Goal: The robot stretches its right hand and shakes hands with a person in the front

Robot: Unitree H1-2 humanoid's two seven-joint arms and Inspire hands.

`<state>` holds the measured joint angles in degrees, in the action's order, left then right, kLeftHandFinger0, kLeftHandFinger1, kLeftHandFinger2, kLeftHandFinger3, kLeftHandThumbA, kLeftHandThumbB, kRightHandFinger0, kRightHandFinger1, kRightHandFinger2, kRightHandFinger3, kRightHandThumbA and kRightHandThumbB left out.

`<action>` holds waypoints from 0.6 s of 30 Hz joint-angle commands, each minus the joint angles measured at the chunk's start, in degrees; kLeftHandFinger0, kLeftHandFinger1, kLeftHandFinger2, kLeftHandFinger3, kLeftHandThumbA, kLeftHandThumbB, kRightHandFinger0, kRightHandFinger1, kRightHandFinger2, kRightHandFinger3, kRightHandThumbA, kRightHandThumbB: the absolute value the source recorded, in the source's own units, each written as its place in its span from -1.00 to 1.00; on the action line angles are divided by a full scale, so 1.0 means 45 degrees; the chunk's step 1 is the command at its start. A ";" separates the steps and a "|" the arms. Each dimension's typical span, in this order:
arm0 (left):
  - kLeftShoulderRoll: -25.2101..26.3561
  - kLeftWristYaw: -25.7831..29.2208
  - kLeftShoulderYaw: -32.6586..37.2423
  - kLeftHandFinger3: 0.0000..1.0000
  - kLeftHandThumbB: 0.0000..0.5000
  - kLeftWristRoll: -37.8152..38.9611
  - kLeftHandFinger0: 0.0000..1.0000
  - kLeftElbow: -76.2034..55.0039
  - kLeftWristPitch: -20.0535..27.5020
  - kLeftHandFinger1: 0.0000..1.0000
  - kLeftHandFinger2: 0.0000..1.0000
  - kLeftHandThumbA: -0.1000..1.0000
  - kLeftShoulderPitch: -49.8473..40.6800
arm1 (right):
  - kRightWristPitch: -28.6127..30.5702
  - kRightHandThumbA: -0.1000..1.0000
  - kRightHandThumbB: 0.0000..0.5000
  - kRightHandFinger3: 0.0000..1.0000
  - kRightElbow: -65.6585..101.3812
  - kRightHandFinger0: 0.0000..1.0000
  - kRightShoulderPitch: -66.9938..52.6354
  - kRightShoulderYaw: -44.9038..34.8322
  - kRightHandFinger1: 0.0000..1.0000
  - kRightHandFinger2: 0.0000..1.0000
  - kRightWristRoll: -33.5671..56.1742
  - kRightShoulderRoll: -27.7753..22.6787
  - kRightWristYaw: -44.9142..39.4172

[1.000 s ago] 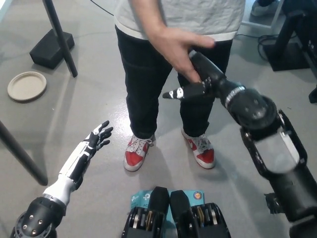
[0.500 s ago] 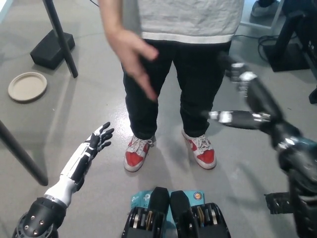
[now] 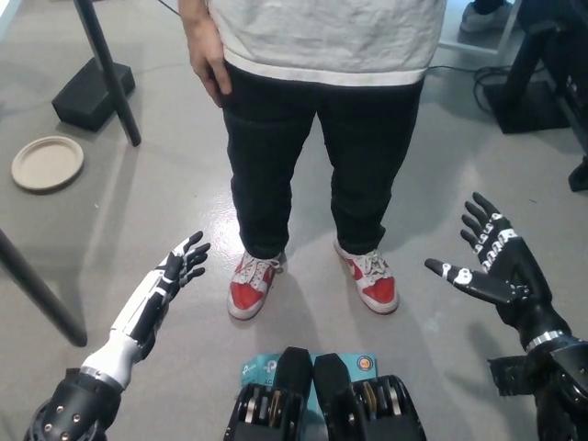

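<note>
Well apart from the person's hand, the right hand hangs open.

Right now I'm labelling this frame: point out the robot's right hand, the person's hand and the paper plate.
right hand (image 3: 496,265), head view, on the palm.
person's hand (image 3: 206,57), head view, back of the hand.
paper plate (image 3: 47,163), head view, its centre.
</note>
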<state>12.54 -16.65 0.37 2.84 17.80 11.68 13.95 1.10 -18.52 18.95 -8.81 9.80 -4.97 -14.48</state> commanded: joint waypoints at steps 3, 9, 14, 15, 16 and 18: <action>0.0034 -0.0306 -0.0023 1.00 0.34 0.0586 1.00 -0.0122 0.0265 1.00 1.00 1.00 0.0030 | 0.1885 1.00 0.39 1.00 -0.0332 1.00 0.0317 0.0500 1.00 1.00 -0.0468 -0.0390 -0.0017; 0.0102 -0.0406 0.0031 1.00 0.40 0.0648 1.00 -0.0173 0.0144 1.00 1.00 1.00 -0.0014 | 0.1943 1.00 0.30 1.00 -0.0360 1.00 0.0217 0.0876 1.00 1.00 -0.0796 -0.0532 0.0210; 0.0137 -0.0251 -0.0015 1.00 0.40 0.0481 1.00 -0.0242 0.0172 1.00 1.00 1.00 0.0000 | 0.1654 1.00 0.77 1.00 -0.0456 1.00 0.0335 0.1270 1.00 1.00 -0.1400 -0.0734 0.0420; 0.0140 -0.0226 -0.0027 1.00 0.44 0.0467 1.00 -0.0260 0.0124 1.00 1.00 1.00 -0.0008 | 0.1631 1.00 0.82 1.00 -0.0457 1.00 0.0347 0.1372 1.00 1.00 -0.1598 -0.0779 0.0500; 0.0131 -0.0243 -0.0041 1.00 0.44 0.0521 1.00 -0.0287 0.0052 1.00 1.00 1.00 -0.0013 | 0.1657 1.00 0.87 1.00 -0.0484 1.00 0.0358 0.1455 1.00 1.00 -0.1740 -0.0811 0.0548; 0.0102 -0.0200 -0.0069 1.00 0.43 0.0523 1.00 -0.0275 0.0134 1.00 1.00 1.00 -0.0010 | 0.1675 1.00 0.88 1.00 -0.0578 1.00 0.0412 0.1579 1.00 1.00 -0.1793 -0.0848 0.0553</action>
<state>12.53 -17.59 0.40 4.30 17.93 11.63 13.52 6.28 -20.94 18.97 -2.81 4.50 -7.62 -13.47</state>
